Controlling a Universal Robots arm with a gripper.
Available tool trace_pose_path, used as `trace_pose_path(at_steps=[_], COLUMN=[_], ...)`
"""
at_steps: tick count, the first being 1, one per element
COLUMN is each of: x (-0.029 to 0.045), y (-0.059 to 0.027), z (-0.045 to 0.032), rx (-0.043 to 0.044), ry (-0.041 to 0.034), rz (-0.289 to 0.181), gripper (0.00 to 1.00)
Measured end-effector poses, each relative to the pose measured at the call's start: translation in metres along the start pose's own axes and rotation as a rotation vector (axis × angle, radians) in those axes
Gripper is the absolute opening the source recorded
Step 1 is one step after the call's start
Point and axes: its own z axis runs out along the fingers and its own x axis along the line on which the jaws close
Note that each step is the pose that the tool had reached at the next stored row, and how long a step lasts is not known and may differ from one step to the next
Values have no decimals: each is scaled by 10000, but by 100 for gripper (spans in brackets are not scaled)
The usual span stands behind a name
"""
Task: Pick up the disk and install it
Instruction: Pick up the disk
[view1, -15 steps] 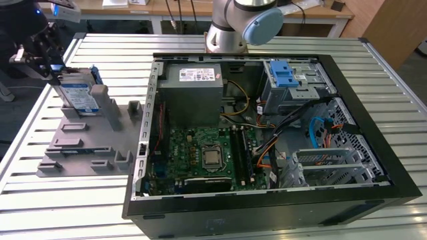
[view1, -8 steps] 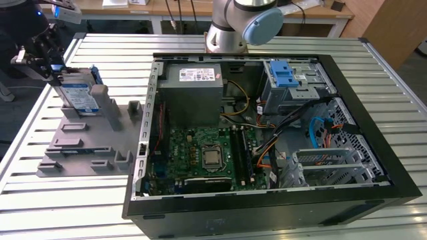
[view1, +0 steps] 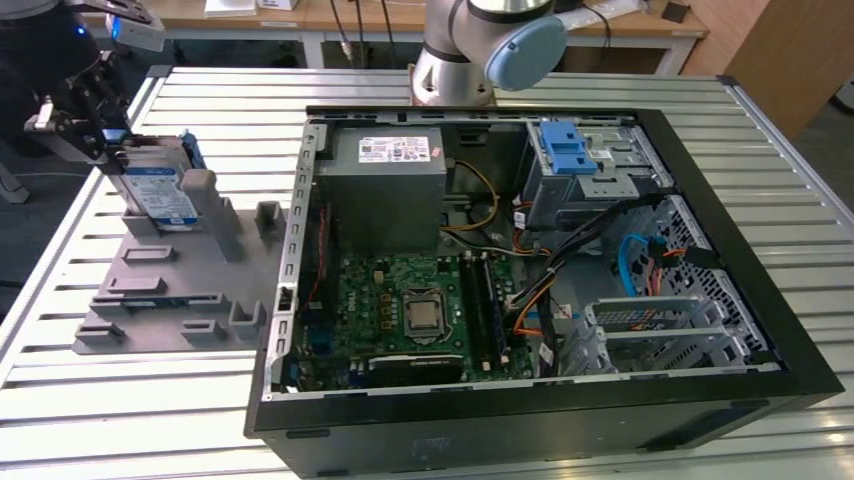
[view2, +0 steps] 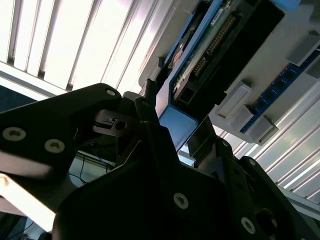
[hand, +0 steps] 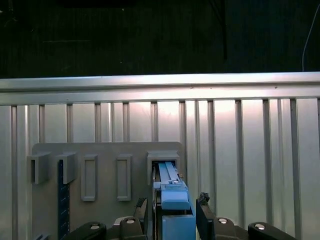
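Exterior view: the disk (view1: 158, 195) stands upright in the grey holder (view1: 147, 300), so we find the gripper (hand: 172, 204) fingers (hand: 202, 206) spread astride its free edge.

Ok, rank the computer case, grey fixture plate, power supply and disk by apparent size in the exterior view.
1. computer case
2. grey fixture plate
3. power supply
4. disk, which stands on edge on the fixture plate and is seen at an angle, yet is clearly the smallest.
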Motion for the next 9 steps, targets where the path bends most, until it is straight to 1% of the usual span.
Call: trace_pose_path(at_steps=[2, 3, 6, 7, 8, 9], x=[0, 0, 0, 0, 0, 0], y=[0, 0, 0, 0, 0, 0], z=[2, 2, 3, 3, 3, 3], rx=[3, 3, 3, 2, 2, 2], ry=[-1, -1, -1, 1, 0, -1], rz=[0, 0, 0, 0, 0, 0], gripper=[49, 42, 42, 41, 36, 36])
